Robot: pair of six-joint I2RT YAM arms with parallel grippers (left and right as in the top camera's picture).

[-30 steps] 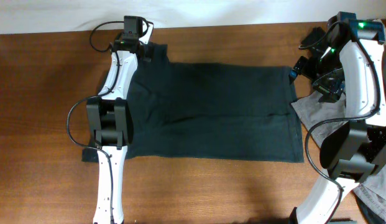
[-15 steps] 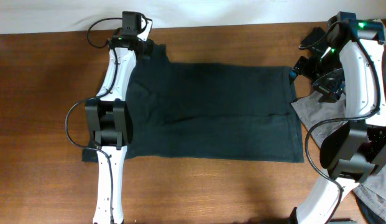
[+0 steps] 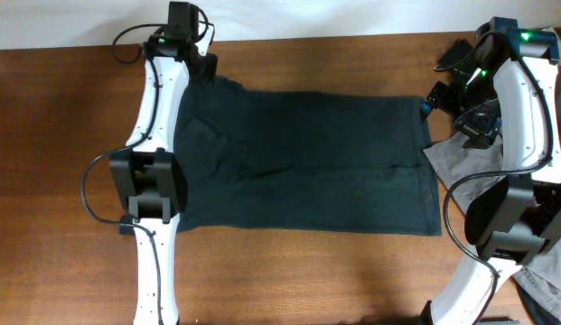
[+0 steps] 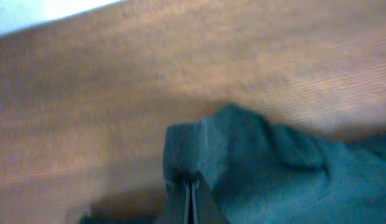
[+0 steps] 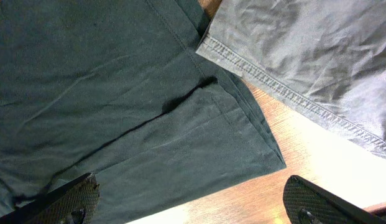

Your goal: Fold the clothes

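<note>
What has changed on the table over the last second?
The left end effector, shut on the dark green shirt at its upper-left corner, moved toward the overhead view's top left, drawing that corner along. The right end effector stayed open and still over the shirt's right edge; the grey garment did not move.

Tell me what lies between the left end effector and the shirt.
Nothing: in the left wrist view the left end effector is shut on a bunched edge of the shirt.
</note>
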